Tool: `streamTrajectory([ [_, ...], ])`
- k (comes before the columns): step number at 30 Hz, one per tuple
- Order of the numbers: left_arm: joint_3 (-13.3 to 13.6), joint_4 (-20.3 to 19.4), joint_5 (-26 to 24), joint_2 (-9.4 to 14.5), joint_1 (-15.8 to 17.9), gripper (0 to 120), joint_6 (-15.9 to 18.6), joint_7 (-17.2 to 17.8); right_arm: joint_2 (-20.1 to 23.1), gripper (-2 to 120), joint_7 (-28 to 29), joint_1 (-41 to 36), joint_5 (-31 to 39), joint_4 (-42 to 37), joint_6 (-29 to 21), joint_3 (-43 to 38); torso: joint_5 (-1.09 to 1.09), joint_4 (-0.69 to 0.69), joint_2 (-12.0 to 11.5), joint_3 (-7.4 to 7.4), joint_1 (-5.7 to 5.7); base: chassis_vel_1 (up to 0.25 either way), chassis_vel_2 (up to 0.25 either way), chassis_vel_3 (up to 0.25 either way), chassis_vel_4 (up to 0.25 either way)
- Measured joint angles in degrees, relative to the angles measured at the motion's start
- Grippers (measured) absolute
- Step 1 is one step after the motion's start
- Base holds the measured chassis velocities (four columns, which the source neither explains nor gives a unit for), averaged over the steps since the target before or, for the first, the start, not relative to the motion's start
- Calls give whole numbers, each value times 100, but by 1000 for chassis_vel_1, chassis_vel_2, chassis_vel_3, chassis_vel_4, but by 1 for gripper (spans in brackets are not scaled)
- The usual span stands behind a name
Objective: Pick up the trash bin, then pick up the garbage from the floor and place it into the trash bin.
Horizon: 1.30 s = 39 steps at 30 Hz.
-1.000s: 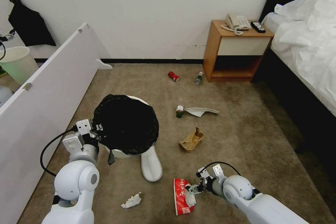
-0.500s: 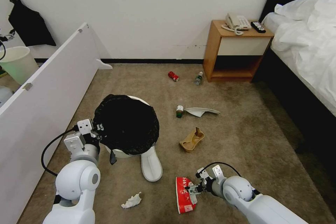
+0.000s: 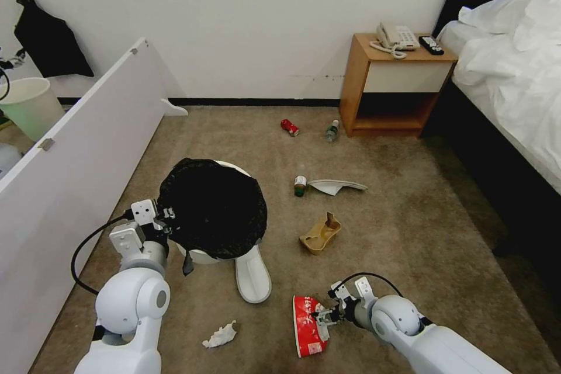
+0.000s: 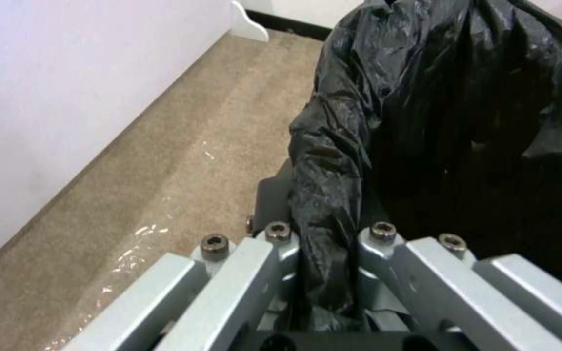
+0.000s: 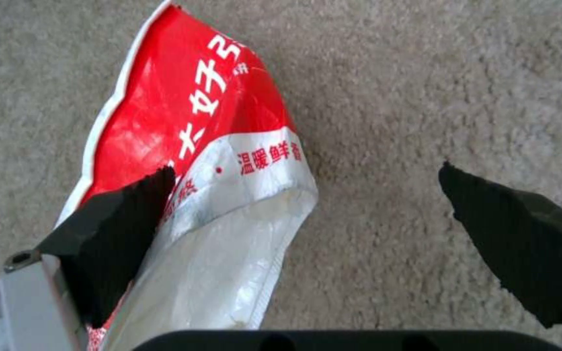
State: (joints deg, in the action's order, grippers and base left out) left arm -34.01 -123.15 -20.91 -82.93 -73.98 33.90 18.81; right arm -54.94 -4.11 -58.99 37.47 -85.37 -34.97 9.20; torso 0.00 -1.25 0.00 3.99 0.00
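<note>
Pincer first, from our left: our left gripper is clamped on the crinkled black plastic liner over the rim of the round white plastic trash bin, biting it at the bin's nine o'clock edge; in the left wrist view the liner runs pinched between the metal fingers. The bin sits at about ten o'clock from the floor's centre, with a flat white slipper touching it at five o'clock. Further right, at our five o'clock, our right gripper hangs low with its jaws spread, one black pad over the torn end of the flattened red and white foil snack packet, the other over bare carpet. We judge the bin secured and the packet pickup in hand; next we must centre and close on the packet.
</note>
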Motion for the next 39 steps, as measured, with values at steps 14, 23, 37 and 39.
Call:
streamTrajectory([
  [14,-2,-16,52,-21,-15,4,-16,-5,-7,73,-112,-3,-238,76,173,2,0,0,0,0,0,0,0,0,0],
  [23,36,-25,95,-53,11,4,-16,-4,38,39,-116,-18,-238,41,223,-70,0,0,0,0,0,0,0,0,0],
  [37,37,-97,119,-77,-68,4,-15,0,28,0,-123,-19,-238,55,265,-98,-1,0,0,0,0,0,0,0,0],
  [39,32,-114,119,-70,-98,4,-15,1,21,0,-136,-14,-238,72,275,-108,0,0,0,0,0,0,0,0,0],
])
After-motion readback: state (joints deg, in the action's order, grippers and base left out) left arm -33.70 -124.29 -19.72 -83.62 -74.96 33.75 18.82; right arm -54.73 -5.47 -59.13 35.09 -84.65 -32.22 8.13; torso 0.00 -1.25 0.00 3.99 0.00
